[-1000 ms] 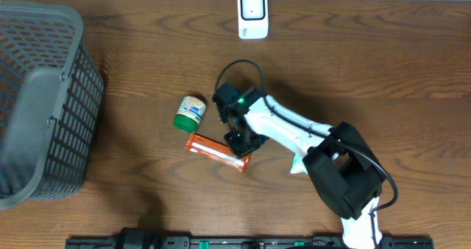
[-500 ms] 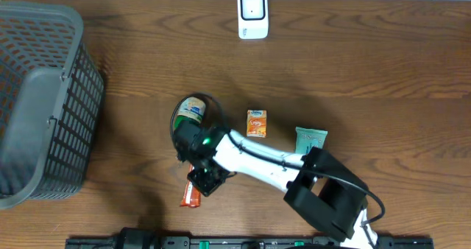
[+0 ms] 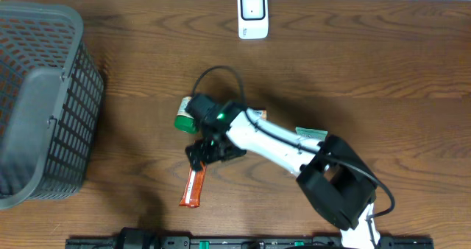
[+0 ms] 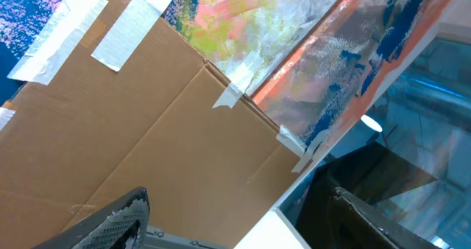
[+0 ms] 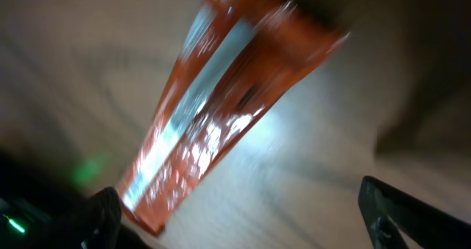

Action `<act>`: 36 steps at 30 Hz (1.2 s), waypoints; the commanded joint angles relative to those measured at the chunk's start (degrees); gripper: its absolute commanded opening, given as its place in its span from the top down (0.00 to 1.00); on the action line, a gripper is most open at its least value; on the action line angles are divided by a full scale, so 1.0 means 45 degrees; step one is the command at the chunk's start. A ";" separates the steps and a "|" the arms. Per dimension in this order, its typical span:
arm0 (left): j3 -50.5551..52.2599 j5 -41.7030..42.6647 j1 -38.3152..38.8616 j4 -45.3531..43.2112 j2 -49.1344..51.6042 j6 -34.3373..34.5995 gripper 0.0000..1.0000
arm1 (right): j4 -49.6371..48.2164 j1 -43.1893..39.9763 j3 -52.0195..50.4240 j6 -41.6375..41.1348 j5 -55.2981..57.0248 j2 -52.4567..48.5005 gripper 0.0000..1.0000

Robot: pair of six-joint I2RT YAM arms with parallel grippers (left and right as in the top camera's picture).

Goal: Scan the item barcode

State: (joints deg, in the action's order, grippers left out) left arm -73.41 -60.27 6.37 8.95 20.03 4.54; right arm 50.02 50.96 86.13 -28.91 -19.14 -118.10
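Note:
The item nearest my right gripper is an orange snack bar [image 3: 193, 188], lying flat and free on the wooden table, front left of centre. My right gripper [image 3: 211, 151] hovers over its far end and stands open. The right wrist view shows the same bar [image 5: 221, 94], blurred, with one end between the fingers. The white barcode scanner [image 3: 252, 14] stands at the table's far edge. My left gripper [image 4: 243, 227] shows only in its wrist view, open and empty, facing cardboard.
A green-lidded jar [image 3: 185, 117] lies beside the right wrist, partly hidden by it. A teal packet [image 3: 315, 135] peeks out from under the right arm. A large grey mesh basket [image 3: 40, 102] fills the left side of the table.
My right gripper dragged the snack bar towards the front left, then opened and let it go. It is now over the bar's far end.

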 commanded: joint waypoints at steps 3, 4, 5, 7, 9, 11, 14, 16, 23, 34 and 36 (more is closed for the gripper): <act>0.0126 0.0068 -0.0083 -0.0049 -0.0019 0.0117 0.22 | -0.1117 -0.0520 -0.0175 -0.3225 -0.0189 0.0185 0.01; 0.0126 0.0068 -0.0083 -0.0049 -0.0019 0.0112 0.22 | -0.1409 -0.0515 -0.0272 -0.3551 -0.0189 0.0160 0.01; 0.0126 0.0068 -0.0083 -0.0049 -0.0019 0.0112 0.22 | -0.1676 -0.0481 -0.0384 -0.3823 -0.0189 0.0131 0.01; 0.0126 0.0068 -0.0083 -0.0049 -0.0019 0.0112 0.22 | -0.2040 -0.0369 -0.0525 -0.4206 -0.0185 0.0097 0.01; 0.0126 0.0068 -0.0083 -0.0049 -0.0019 0.0112 0.22 | -0.2074 -0.0243 -0.0549 -0.4303 -0.0073 0.0073 0.01; 0.0126 0.0068 -0.0083 -0.0049 -0.0019 0.0117 0.22 | -0.2006 -0.0121 -0.0563 -0.4507 0.0223 0.0063 0.01; 0.0126 0.0068 -0.0083 -0.0049 -0.0019 0.0112 0.22 | -0.1637 0.0087 -0.0661 -0.5712 0.1112 -0.0015 0.01; 0.0126 0.0068 -0.0083 -0.0049 -0.0019 0.0112 0.22 | -0.1700 0.0131 -0.0889 -0.6300 0.1311 -0.0049 0.01; 0.0126 0.0068 -0.0083 -0.0049 -0.0019 0.0117 0.22 | -0.2637 0.0117 -0.1919 -0.7878 0.1574 -0.0277 0.01; 0.0126 0.0063 -0.0083 -0.0049 -0.0019 0.0112 0.22 | -0.2958 0.0374 -0.2035 -0.7995 0.1156 -0.1355 0.10; 0.0126 0.0068 -0.0083 -0.0049 -0.0019 0.0112 0.22 | -0.2866 0.0529 -0.2035 -0.8004 0.1239 -0.1413 0.16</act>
State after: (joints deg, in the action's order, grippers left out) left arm -73.41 -60.27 6.37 8.95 20.03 4.56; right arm 36.12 51.72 79.96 -64.20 -14.72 -118.34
